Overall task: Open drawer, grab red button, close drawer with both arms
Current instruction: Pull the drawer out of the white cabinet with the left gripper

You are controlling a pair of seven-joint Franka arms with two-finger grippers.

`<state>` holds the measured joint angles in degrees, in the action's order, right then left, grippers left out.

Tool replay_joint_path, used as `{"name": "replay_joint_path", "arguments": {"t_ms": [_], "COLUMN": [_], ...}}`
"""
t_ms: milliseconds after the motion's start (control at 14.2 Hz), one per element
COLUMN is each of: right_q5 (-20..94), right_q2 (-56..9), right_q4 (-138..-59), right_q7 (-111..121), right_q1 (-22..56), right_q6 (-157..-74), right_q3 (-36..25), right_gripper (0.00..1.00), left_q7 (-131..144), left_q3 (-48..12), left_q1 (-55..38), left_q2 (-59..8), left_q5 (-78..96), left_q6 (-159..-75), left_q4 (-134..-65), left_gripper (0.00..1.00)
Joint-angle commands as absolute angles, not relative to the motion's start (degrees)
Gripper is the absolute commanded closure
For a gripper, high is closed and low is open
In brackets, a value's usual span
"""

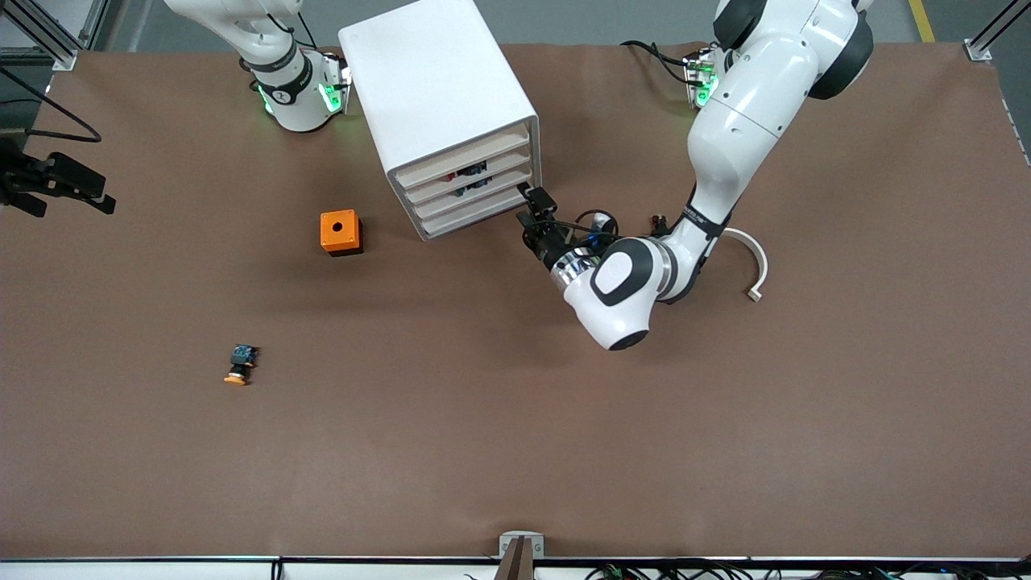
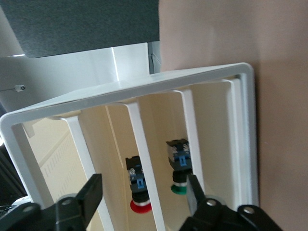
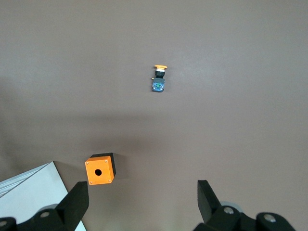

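The white cabinet (image 1: 439, 105) stands near the arms' bases, with its four drawers all pushed in. The second drawer's cream front strip (image 1: 467, 179) also shows in the left wrist view (image 2: 143, 144). The red-capped button (image 2: 140, 185) lies inside that drawer, seen over its strip. My left gripper (image 1: 529, 206) is open and empty, close in front of the drawer fronts at the cabinet's corner toward the left arm's end; in the left wrist view (image 2: 143, 195) its fingers stand either side of the second strip, not touching it. My right gripper (image 3: 142, 185) is open and empty, high over the table; the front view shows it at its left edge.
A green-capped button (image 2: 179, 168) lies in the third drawer. An orange cube with a round hole (image 1: 341, 232) (image 3: 99, 169) sits beside the cabinet. An orange-yellow-capped button (image 1: 240, 364) (image 3: 159, 79) lies nearer the front camera. A white curved strip (image 1: 753, 262) lies by the left arm.
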<state>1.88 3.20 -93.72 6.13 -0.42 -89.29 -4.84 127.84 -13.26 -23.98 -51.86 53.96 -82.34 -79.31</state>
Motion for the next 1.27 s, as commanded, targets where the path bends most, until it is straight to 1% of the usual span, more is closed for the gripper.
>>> {"name": "replay_joint_path", "arguments": {"t_ms": [0, 212, 353, 565, 776, 918, 1059, 1200], "right_q5": [1.32, 1.32, 1.32, 1.32, 1.32, 1.32, 1.32, 1.32], "right_q2": [4.48, 4.39, 4.39, 4.39, 4.39, 4.13, 3.96, 3.43], "right_q4": [-94.92, -94.83, -94.75, -94.75, -94.57, -93.52, -93.25, -92.73], "right_q7": [6.86, 6.86, 6.86, 6.77, 6.77, 6.77, 6.68, 6.42], "right_q1": [-1.05, -0.97, -1.05, -1.14, -1.05, -1.05, -1.05, -1.06], "right_q6": [-89.65, -89.30, -89.30, -89.21, -89.12, -89.03, -89.03, -88.95], "right_q3": [-4.48, -4.48, -4.48, -4.48, -4.48, -4.48, -4.48, -4.48], "right_gripper": [0.00, 0.00, 0.00, 0.00, 0.00, 0.00, 0.00, 0.00], "left_q7": [129.81, 131.04, 130.96, 130.87, 131.04, 131.92, 132.54, 132.54], "left_q3": [-13.27, -13.36, -13.36, -13.45, -13.36, -13.36, -13.36, -13.27], "left_q1": [-26.01, -27.94, -29.44, -31.55, -31.90, -31.82, -31.55, -31.03], "left_q2": [-52.82, -53.17, -53.17, -53.09, -53.09, -53.17, -53.17, -53.17], "left_q5": [55.02, 55.02, 55.02, 55.02, 55.37, 56.16, 56.34, 57.03], "left_q6": [-81.30, -81.30, -80.43, -77.44, -77.26, -77.26, -77.26, -77.26], "left_q4": [-79.19, -81.03, -81.74, -82.00, -81.91, -81.83, -81.74, -81.65], "left_gripper": [0.35, 0.36, 0.40, 0.56, 0.81, 0.89, 0.92, 0.93]}}
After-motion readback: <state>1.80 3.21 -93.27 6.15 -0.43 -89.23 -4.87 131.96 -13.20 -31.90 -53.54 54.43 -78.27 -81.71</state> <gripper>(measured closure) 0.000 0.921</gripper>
